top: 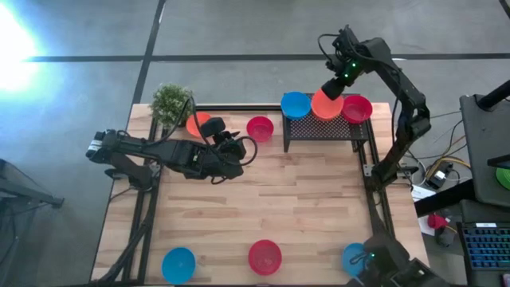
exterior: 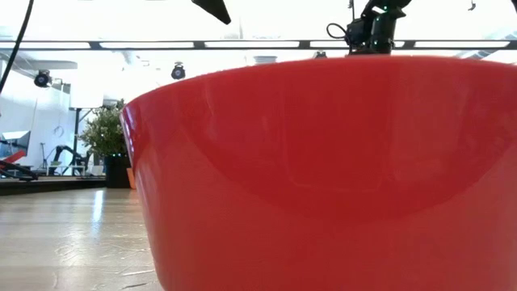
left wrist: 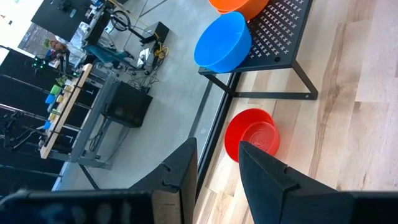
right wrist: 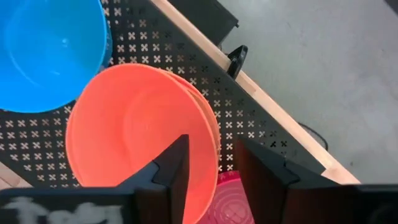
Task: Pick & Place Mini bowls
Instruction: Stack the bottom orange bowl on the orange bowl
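Orange bowl point(top: 325, 104) on the dark perforated rack point(top: 327, 127) at the table's far edge, between a blue bowl point(top: 295, 104) and a red bowl point(top: 357, 108); looks like two orange shells nested in the right wrist view. Right gripper point(top: 332, 86) directly above it, fingers point(right wrist: 177, 168) spread to either side of the orange rim, not pinching it. Left gripper point(top: 237, 149) high over the wooden table point(top: 263, 207), jaws parted and empty, pointed toward a red bowl on the table point(top: 260, 127) just beside the rack. Another orange bowl point(top: 197, 123) next to the potted plant point(top: 171, 102). Along the near edge: a blue bowl at the left point(top: 178, 265), a red bowl in the middle point(top: 264, 257), a blue bowl at the right point(top: 354, 259)
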You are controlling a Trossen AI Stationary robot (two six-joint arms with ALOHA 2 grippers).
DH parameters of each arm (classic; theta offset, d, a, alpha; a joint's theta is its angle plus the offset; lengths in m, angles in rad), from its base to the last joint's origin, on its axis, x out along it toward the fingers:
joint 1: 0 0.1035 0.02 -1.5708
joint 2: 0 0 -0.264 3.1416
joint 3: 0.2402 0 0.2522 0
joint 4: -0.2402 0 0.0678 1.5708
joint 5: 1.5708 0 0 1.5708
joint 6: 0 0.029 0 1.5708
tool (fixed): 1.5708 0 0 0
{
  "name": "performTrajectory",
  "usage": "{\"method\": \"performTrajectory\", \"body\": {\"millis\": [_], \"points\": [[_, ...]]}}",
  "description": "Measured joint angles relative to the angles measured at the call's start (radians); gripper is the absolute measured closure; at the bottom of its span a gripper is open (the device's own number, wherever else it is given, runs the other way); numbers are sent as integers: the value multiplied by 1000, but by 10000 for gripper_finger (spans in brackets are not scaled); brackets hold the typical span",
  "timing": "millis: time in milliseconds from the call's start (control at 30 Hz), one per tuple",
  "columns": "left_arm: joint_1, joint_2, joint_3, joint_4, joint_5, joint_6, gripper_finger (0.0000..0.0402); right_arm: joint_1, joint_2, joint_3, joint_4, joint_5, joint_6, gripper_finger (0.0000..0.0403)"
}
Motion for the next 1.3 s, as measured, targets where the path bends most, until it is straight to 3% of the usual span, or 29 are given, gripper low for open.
{"method": "performTrajectory", "body": {"millis": [233,533,833,1000,1300], "points": [[0,0,0,0,0,0,287,0,-5,60,-14,58,15,284],[0,0,0,0,0,15,287,0,-5,25,-24,75,64,388],[2,0,0,0,0,16,287,0,-5,22,-23,70,59,394],[4,0,0,0,0,16,287,0,-5,22,-23,-17,59,394],[6,0,0,0,0,16,287,0,1,-4,-22,-1,63,394]]}}
